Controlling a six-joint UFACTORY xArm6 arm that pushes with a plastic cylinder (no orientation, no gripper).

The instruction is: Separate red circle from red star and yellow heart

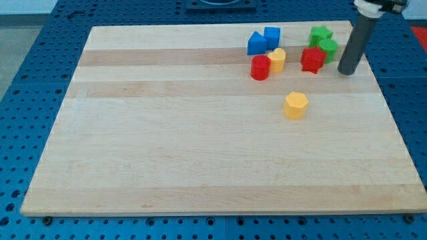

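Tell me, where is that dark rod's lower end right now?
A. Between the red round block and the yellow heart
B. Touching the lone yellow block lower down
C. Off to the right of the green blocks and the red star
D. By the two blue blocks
C: my tip sits at the view's right of the green blocks and the red star, apart from them.

A single camera looks down at a slant from in front of and above the counter (200, 147), facing toward its far edge at the view's top. It stands at middle range: the whole wooden top fits in frame, narrowing toward the top, with blue perforated base (27, 80) showing on all sides. The rod enters from the view's top right corner, its upper part cut off. No second view exists.
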